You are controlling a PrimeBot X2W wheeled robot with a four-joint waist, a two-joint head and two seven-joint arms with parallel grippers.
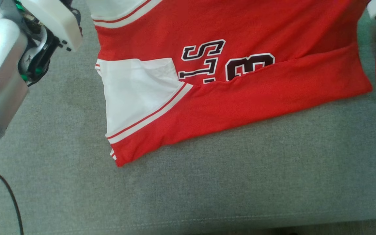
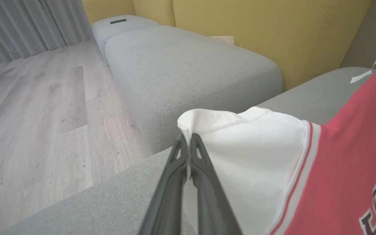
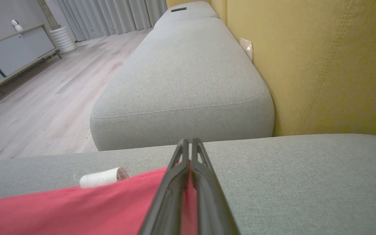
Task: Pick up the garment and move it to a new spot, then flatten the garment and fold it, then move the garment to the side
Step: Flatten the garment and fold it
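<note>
The garment [image 1: 240,98] (judged light, limp, sagging between holds) is pinched at either side by the left gripper [image 2: 188,137] and the right gripper [image 3: 189,143].

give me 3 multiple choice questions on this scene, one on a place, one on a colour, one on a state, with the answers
1. The lower part of the garment rests on:
A. a wood floor
B. a grey sofa cushion
C. a table

2. The sleeve panel pinched by the left hand is:
A. white
B. black
C. yellow

3. The right hand is:
A. wide open over the cushion
B. shut on the garment's red cloth
C. holding a cup

Answers:
1 B: the head view shows the red cloth lying on grey upholstery.
2 A: the left wrist view shows white cloth caught at the closed tips.
3 B: the right wrist view shows the jaws meeting with red cloth between them.
</note>
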